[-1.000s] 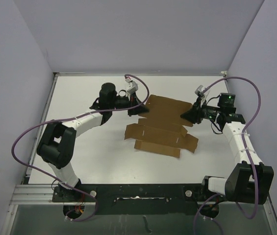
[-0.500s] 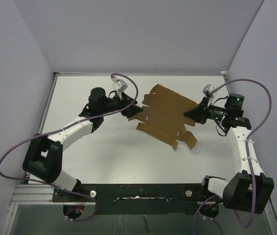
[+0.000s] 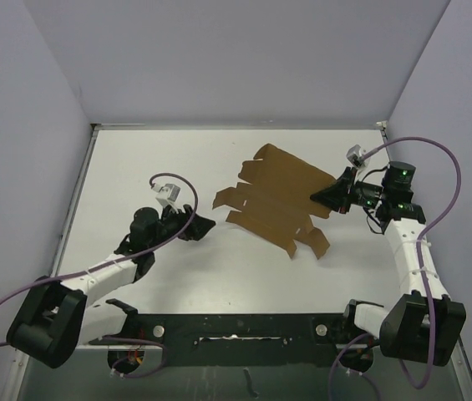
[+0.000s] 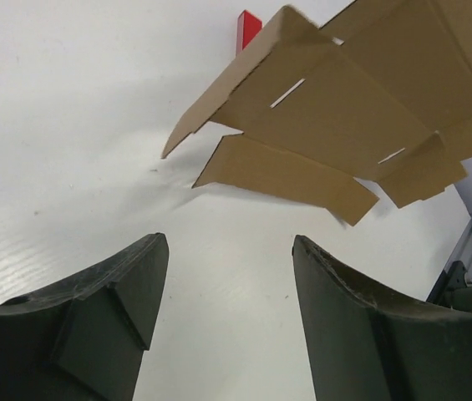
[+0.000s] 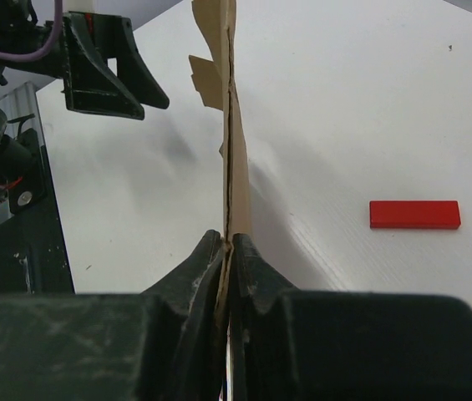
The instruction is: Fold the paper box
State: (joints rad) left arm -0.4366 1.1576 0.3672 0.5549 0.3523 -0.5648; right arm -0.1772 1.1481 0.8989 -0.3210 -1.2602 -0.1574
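The left arm lies low and stretched out from its base at the near left corner of the white table (image 3: 127, 167), forearm angled toward the middle. The left gripper (image 3: 204, 225) has its jaws spread apart with nothing between them, just short of the paper box (image 3: 273, 200). The box is a flat brown die-cut sheet with flaps and slots near the table's centre, lifted and tilted, its left flaps hanging free above the surface. On the right, the right gripper (image 3: 322, 199) is clamped tight on the sheet's right edge; its wrist camera shows the card edge-on between the pressed fingers. The right arm rises from its base, bends at the elbow and points leftward. A small red block (image 5: 413, 214) lies on the table near the sheet.
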